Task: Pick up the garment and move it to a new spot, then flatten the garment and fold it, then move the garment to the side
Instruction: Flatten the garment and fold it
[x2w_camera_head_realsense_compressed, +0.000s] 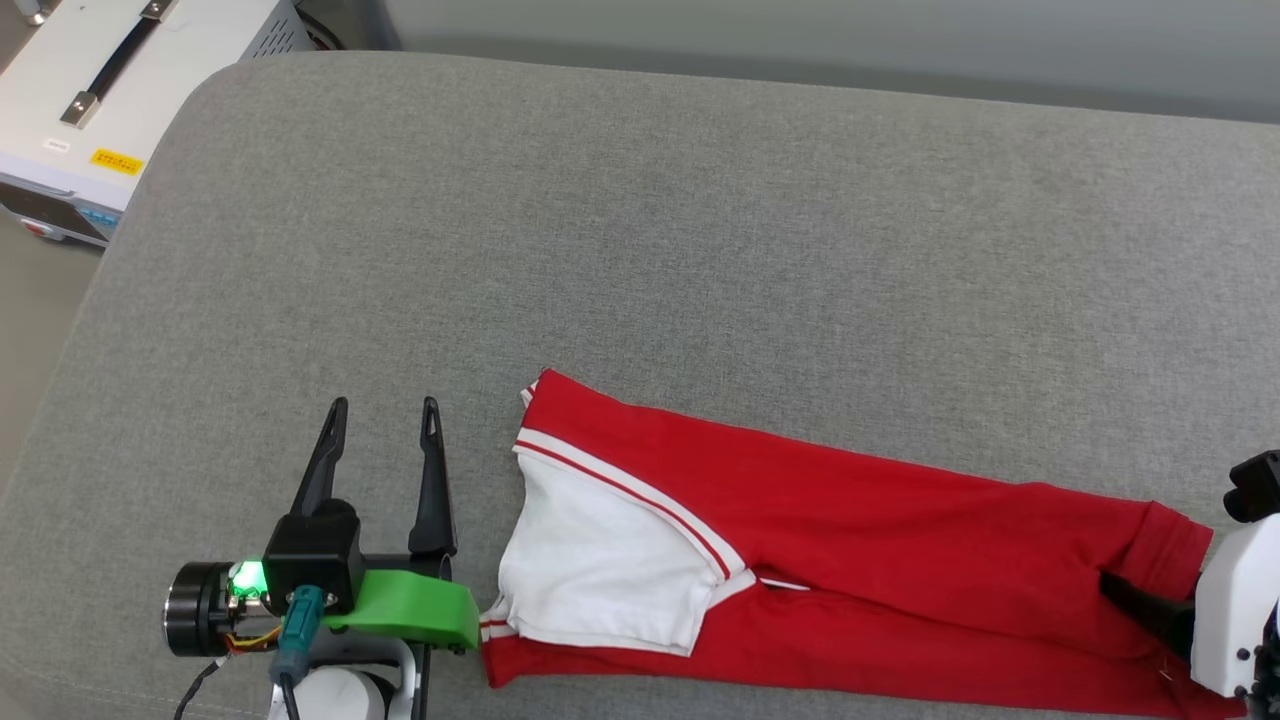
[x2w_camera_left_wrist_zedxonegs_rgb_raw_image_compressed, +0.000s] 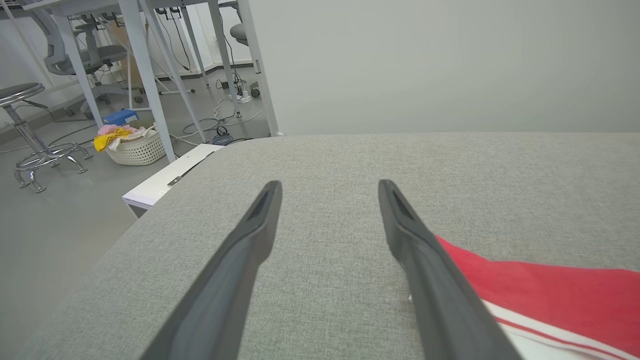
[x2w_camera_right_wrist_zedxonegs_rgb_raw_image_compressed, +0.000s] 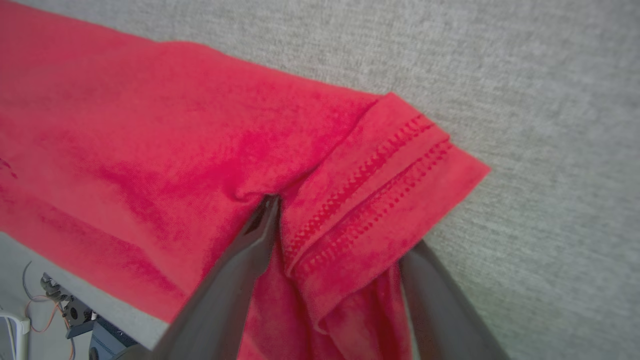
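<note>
While the left gripper (x2w_camera_head_realsense_compressed: 385, 405) hangs open and empty, close the wide-open right gripper (x2w_camera_right_wrist_zedxonegs_rgb_raw_image_compressed: 345, 225) squarely on the hem of the garment (x2w_camera_head_realsense_compressed: 850, 540) before lifting

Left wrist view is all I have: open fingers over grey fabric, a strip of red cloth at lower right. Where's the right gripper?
Observer: The right gripper is at the right-hand end of the red jersey-style T-shirt. Its jaws are open and the stitched red hem lies between its fingers.
Operator: Shirt flat or folded?
Observer: Folded into a long strip along the near edge of the grey padded surface, with a white short sleeve on top at the left end.
Operator: Is the left gripper touching it?
Observer: No. The head view shows the left gripper beside the sleeve end, its fingers apart from the cloth.
</note>
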